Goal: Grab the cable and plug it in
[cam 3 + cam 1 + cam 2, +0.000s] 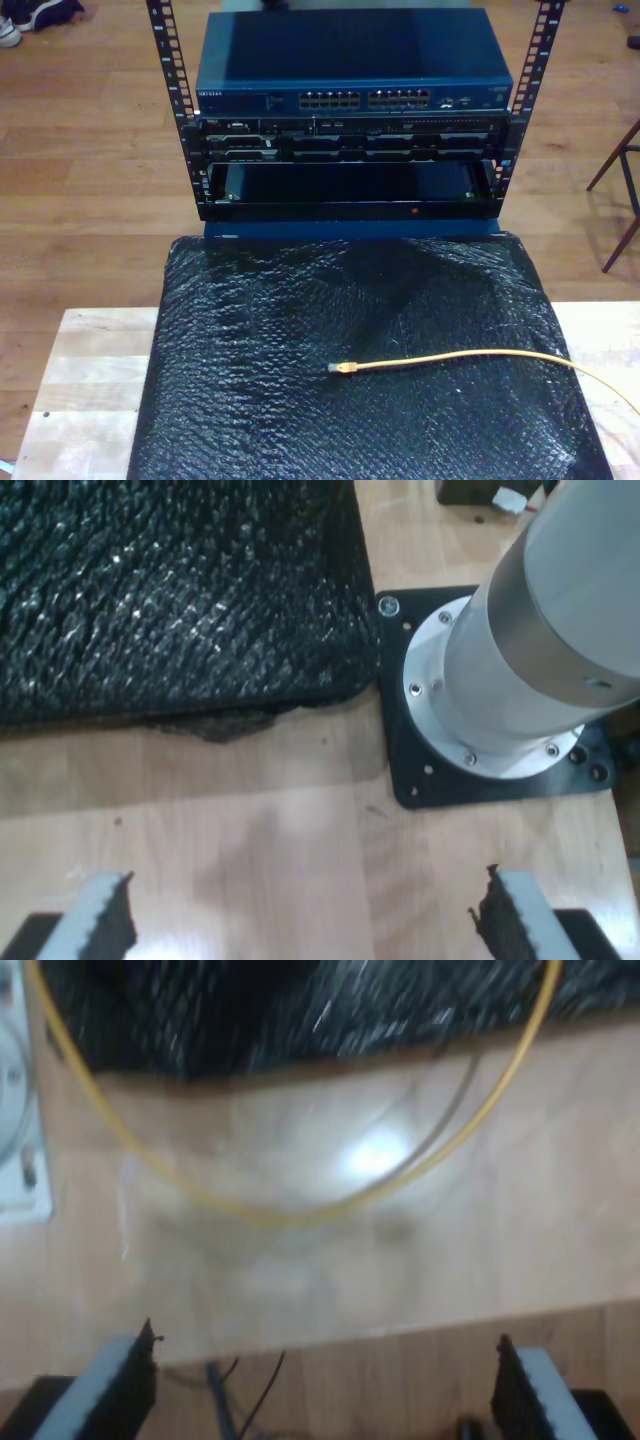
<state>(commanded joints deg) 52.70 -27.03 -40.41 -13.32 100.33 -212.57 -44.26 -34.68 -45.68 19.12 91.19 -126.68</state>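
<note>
First wrist view: first gripper [300, 920] over bare worktop [250, 820] beside an arm base [500, 700], jaws spread, nothing between. Second wrist view: second gripper [325, 1385] released above looping cable [250, 1212]. Exterior view: cable's plug on black mat [300, 400], pointing left, reachable.

My first gripper [300, 920] hangs with its fingers [100, 915] spread wide apart and nothing between them, pointing down at the bench [250, 820]. Each finger carries a pale body with a dark, ridged pad on its inner face. Just beyond it stands an arm's grey cylindrical base [540, 640], bolted by a round flange to a black plate [410, 770]. My second gripper [325, 1385] is likewise wide open and empty, aimed down at the bench; its view is blurred.
</note>
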